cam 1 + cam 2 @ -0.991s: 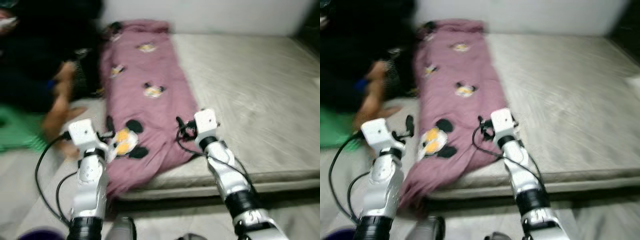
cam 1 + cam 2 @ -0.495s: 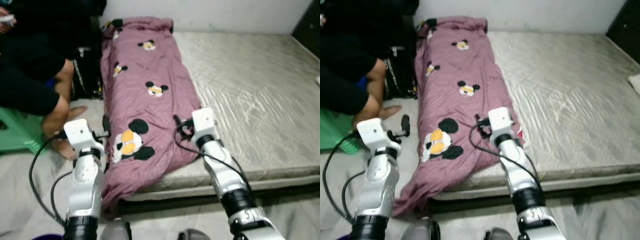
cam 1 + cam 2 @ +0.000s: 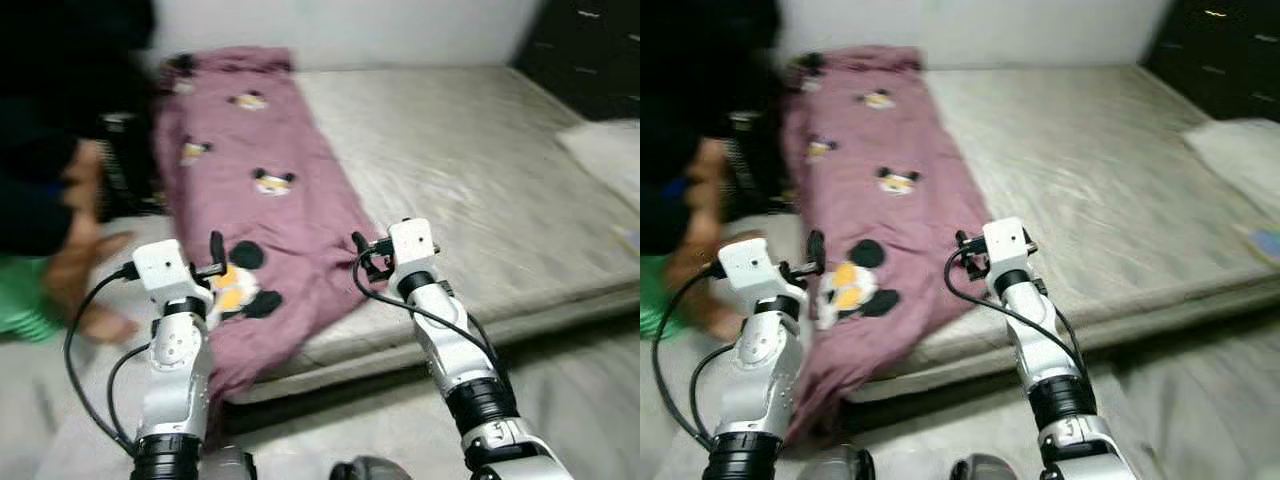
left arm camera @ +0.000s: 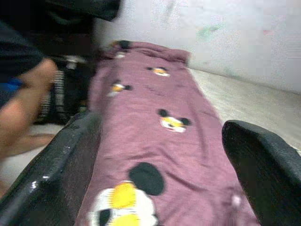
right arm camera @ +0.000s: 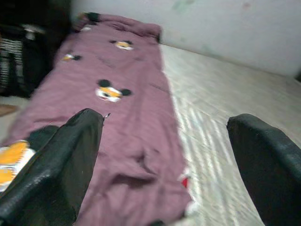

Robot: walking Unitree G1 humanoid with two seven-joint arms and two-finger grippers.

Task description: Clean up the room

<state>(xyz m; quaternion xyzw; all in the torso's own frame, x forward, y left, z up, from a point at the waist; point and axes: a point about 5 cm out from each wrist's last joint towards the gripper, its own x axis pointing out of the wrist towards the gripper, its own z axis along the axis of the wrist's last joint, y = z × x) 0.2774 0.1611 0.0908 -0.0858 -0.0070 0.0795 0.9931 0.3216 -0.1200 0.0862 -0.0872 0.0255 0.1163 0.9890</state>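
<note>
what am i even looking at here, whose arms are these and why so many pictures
These are a humanoid robot's two silver arms, seen from its own cameras. The two wide pictures come from a stereo camera on its head, looking down and forward. The left end effector and right end effector each have two long black fingers. The other two pictures come from a camera on each wrist, looking out between those fingers, which are spread apart. Both end effectors are empty.

Ahead is a bed with a bare mattress. A pink blanket with cartoon mice lies along its left side and hangs off the near edge. A pillow sits at far right. A person sits by the bed at left, blurred.
</note>
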